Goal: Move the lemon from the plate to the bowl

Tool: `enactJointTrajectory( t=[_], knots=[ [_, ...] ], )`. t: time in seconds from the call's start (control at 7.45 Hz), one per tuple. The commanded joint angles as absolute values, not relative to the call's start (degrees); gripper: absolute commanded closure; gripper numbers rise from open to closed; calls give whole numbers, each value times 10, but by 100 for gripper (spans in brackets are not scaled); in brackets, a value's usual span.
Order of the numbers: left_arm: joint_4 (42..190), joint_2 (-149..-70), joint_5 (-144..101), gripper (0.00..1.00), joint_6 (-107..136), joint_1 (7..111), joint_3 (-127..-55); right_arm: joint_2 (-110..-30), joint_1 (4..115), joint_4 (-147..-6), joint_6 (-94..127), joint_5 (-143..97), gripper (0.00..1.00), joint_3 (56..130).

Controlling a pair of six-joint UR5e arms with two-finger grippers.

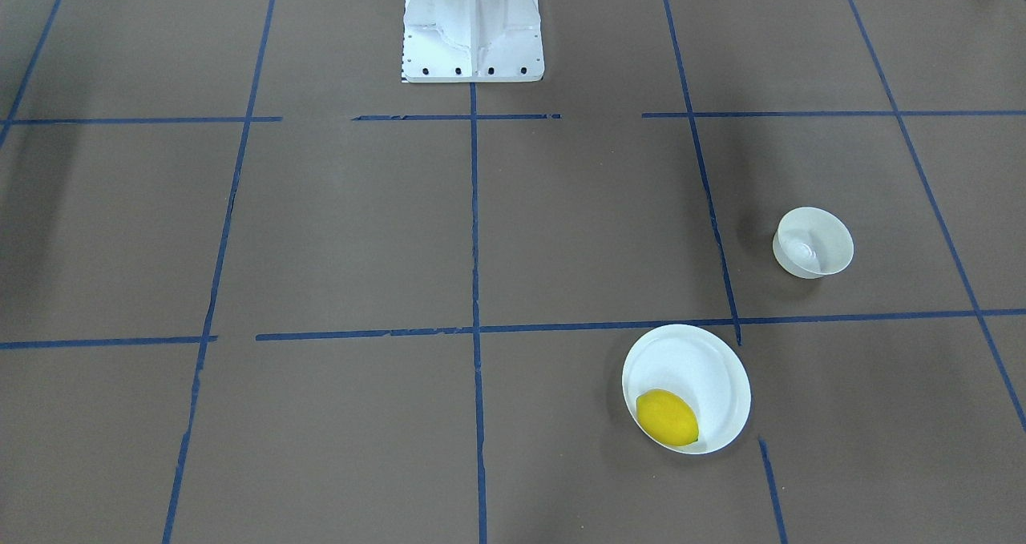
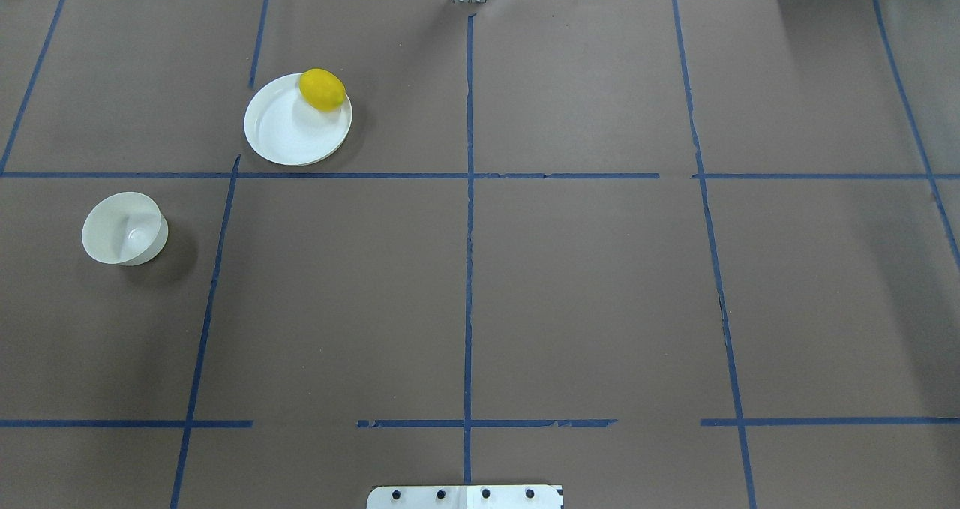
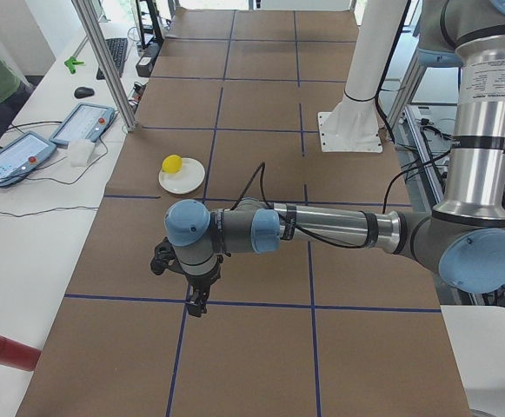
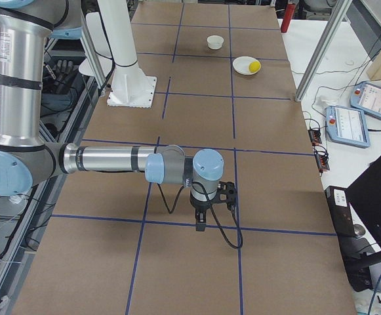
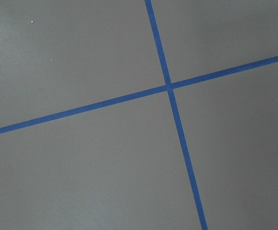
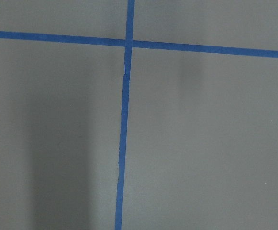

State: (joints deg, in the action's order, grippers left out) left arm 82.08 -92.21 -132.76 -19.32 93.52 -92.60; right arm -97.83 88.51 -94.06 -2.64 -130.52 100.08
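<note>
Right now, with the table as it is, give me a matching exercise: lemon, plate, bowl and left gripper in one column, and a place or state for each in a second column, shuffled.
Column one:
1. lemon
2. plate
3. bowl
4. left gripper

Column two:
a. deep, white and empty, standing by itself
b. hanging above the table over blue tape, apart from both dishes
c. yellow, lying at the plate's edge
d. flat, white and round, carrying the fruit

Pairs: 1-c, 2-d, 3-a, 4-b

Brown table paper [image 2: 600,306], blue tape grid [image 2: 469,269], white side bench [image 3: 17,261], aluminium posts [image 3: 104,61]
</note>
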Motion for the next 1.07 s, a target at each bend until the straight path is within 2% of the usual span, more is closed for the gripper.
enactJointTrajectory(
  t=[0.0,0.67,0.94],
  knots=[
    [822,-922,-1327,0,-194,935,-919,-979,885,-940,-26,-1305,0,1001],
    [842,-924,-1326,0,-191,931,-934,-979,885,-940,-26,-1305,0,1000],
    [850,-989,-1321,0,-108,903,-936,-978,885,-940,-26,-1305,0,1001]
  ],
)
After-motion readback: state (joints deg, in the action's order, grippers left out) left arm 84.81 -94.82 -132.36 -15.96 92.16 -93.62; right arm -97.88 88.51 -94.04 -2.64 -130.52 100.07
